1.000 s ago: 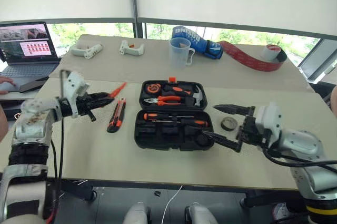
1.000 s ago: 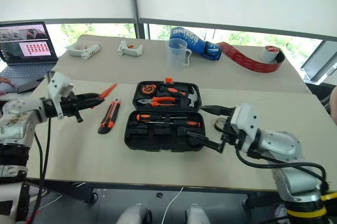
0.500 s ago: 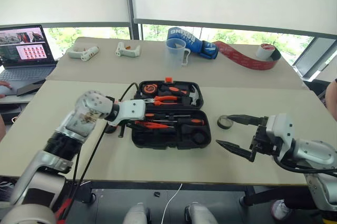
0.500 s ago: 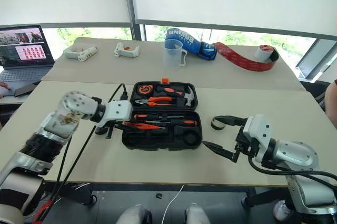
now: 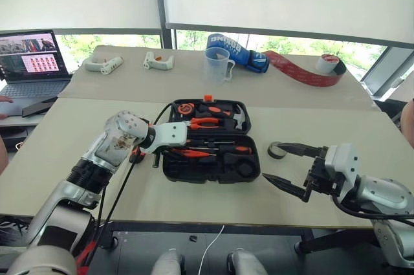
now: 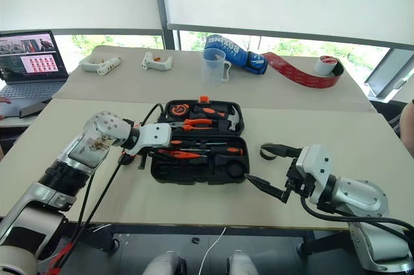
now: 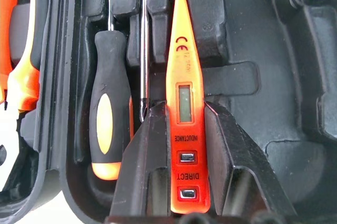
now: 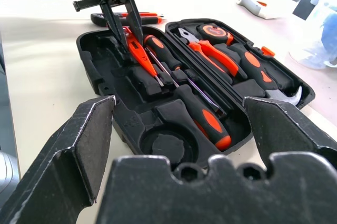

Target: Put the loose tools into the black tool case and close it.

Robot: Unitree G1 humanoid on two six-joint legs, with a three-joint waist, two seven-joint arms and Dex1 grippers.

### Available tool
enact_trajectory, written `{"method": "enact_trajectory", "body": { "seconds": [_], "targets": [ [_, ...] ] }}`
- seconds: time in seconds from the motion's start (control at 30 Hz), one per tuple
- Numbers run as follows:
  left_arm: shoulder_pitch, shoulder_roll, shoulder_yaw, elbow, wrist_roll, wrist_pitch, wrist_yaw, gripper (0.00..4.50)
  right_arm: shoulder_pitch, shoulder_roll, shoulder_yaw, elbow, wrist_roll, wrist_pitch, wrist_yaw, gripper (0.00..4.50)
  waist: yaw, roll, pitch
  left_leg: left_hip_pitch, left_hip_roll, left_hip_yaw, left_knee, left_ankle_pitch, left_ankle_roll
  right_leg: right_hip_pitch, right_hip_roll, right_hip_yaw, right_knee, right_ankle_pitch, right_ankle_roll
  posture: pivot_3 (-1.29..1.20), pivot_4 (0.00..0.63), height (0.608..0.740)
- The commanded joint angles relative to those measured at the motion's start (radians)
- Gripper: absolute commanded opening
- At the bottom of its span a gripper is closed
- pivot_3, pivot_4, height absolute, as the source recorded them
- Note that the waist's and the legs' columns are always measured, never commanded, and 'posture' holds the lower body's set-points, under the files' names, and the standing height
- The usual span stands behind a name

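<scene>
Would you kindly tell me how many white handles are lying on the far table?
2: one white handle nearer the laptop, the other white handle left of the measuring cup.

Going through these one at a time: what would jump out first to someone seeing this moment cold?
The open black tool case in the middle of the near table, with the left gripper over its front half, shut on a small orange voltage tester among the recesses. Next, the right gripper held wide open just right of the case, with a small black tape roll on the table beside it.
</scene>
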Motion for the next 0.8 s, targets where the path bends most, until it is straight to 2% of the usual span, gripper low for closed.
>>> {"method": "enact_trajectory", "body": {
  "seconds": [0.03,0.27,0.6,0.73,0.8],
  "targets": [
    [-0.013,0.013,-0.023,-0.018,0.047,0.038,-0.001,0.45,-0.021,0.002,-0.006,-0.025,0.024,0.003,-0.004,4.50,-0.002,0.000,0.000,0.000,0.000,0.000,0.000,0.000,0.000,0.000,0.000,0.000,0.000,0.000,0.000,0.00,0.150,0.740],
    [-0.026,-0.043,-0.041,-0.025,0.070,0.065,0.029,0.45,-0.035,-0.003,-0.002,-0.033,0.034,0.020,-0.001,4.50,0.002,0.000,0.000,0.000,0.000,-0.001,0.002,0.000,0.000,0.001,0.000,0.000,0.000,0.000,0.000,0.00,0.150,0.740],
    [-0.034,-0.007,-0.118,-0.028,0.155,0.083,-0.024,0.45,-0.071,-0.006,0.006,-0.043,0.048,0.054,-0.008,4.50,-0.006,0.000,0.000,0.000,0.000,-0.001,0.004,0.000,0.000,0.001,0.001,0.000,0.002,0.000,0.000,0.00,0.150,0.740],
    [-0.011,-0.026,-0.087,-0.041,0.088,0.109,-0.058,0.45,-0.074,0.001,0.012,-0.051,0.048,0.063,-0.019,4.50,-0.013,0.001,0.000,0.000,0.001,-0.002,0.004,0.000,0.000,0.001,0.001,0.000,0.002,0.000,0.000,0.00,0.150,0.740],
    [-0.007,-0.031,-0.065,-0.010,0.082,0.051,-0.027,0.45,-0.075,0.002,0.014,-0.052,0.047,0.065,-0.023,4.50,-0.013,0.001,0.000,0.000,0.001,-0.003,0.004,0.000,0.000,0.001,0.001,0.000,0.002,0.000,0.000,0.00,0.150,0.740]
  ]
}}
